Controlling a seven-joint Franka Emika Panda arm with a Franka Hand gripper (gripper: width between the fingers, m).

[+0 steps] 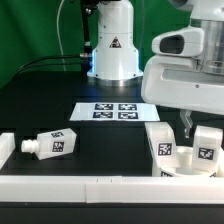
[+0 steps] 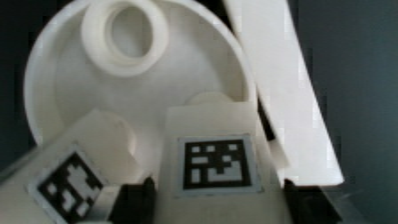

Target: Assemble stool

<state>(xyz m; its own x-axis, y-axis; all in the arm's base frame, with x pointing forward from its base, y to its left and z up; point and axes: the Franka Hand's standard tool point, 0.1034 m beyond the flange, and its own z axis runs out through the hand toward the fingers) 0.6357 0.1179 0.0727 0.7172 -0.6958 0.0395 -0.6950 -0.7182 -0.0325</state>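
- The end effector (image 2: 206,192) is seen closed on one leg (image 2: 217,162) of the stool; in the wrist view the tagged block is framed by a dark finger on either side, and no gap is visible between them and the block.
- The gripped leg is held upright, its long axis running straight along the end effector's own approach line, with its far end set against the round seat (image 2: 71,85).
- The seat is found directly beneath the end effector, flat on the surface (image 1: 110,150) and close against the border rail (image 2: 288,85).
- A second leg (image 2: 80,168) is seen standing on the seat just beside the gripped one, upright as well.
- An open socket (image 2: 125,40) is visible on the seat beyond the gripped leg, on the far side of the disc from the fingers; nothing has been fitted into it.
- The third leg (image 1: 52,144) is left lying on its side on the surface, well apart from the end effector, toward the exterior view's left, its long axis roughly level and crosswise to the gripped leg's.
- The coming move is judged to turn on axis alignment: the gripped leg must be kept square to the seat while it is seated or twisted home; whether it is fully home cannot be told.
- The marker board (image 1: 112,110) lies farther back, clear of the work.
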